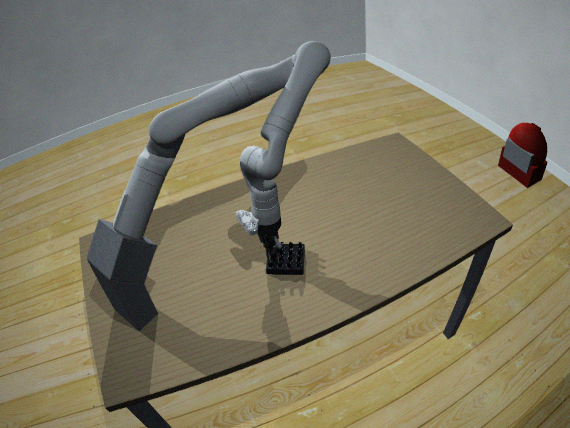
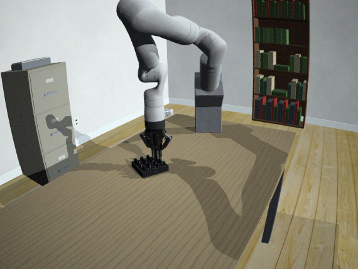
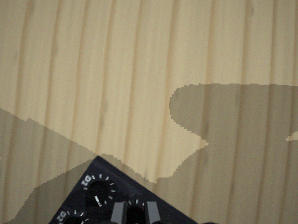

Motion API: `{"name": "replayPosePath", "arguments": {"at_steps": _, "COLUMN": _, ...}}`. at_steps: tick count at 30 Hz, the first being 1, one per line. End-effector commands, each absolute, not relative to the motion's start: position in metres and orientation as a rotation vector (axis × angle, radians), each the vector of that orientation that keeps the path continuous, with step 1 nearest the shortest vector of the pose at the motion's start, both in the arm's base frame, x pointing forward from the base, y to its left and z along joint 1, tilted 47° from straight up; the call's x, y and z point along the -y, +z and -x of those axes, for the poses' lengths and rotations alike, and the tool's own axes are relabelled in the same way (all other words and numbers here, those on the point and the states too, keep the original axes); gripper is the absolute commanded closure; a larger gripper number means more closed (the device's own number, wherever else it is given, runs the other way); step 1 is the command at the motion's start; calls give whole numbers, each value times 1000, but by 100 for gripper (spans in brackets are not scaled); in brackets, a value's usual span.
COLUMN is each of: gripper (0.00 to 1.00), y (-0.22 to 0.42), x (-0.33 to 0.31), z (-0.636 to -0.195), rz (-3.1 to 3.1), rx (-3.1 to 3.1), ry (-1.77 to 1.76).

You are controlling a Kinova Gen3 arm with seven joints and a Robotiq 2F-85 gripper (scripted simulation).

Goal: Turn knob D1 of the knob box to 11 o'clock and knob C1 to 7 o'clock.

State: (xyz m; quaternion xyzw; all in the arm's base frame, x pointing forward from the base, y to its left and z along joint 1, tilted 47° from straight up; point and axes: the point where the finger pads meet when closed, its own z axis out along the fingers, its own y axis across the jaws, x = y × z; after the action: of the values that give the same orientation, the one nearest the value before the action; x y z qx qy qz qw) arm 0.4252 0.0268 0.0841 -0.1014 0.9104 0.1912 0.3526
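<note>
The black knob box [image 1: 285, 272] [image 2: 154, 173] [image 3: 124, 183] stands flat on the table; one corner shows in the wrist view. My gripper [image 1: 274, 252] [image 2: 156, 157] [image 3: 135, 215] points down over it, its fingers close together and shut on knob C1 [image 3: 135, 217]. C1's line is hidden between the fingers. Knob D1 [image 3: 99, 189] stands beside it at the box's corner, clear of the fingers. Its white line runs toward the bottom of the wrist picture; I cannot tell the exact mark. Knob D2 [image 3: 75, 219] is partly cut off. The other knobs are too small to read.
The table [image 1: 380, 200] [image 2: 125, 220] carries the arm's grey base [image 1: 122, 252] [image 2: 208, 114] at one end. Neighbouring knobs stand close around the fingers. A filing cabinet [image 2: 19, 119] and a bookcase [image 2: 280, 22] stand beyond the table. Arm shadows fall across the box and table.
</note>
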Motion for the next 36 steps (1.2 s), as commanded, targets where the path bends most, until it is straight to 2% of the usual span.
{"name": "replayPosePath", "arguments": {"at_steps": 1, "gripper": 92, "y": 84, "x": -28, "z": -425, "rz": 310, "rx": -2345, "ry": 476}}
{"name": "replayPosePath", "arguments": {"at_steps": 36, "gripper": 92, "y": 84, "x": -28, "z": -425, "rz": 962, "rx": -2114, "ry": 184}}
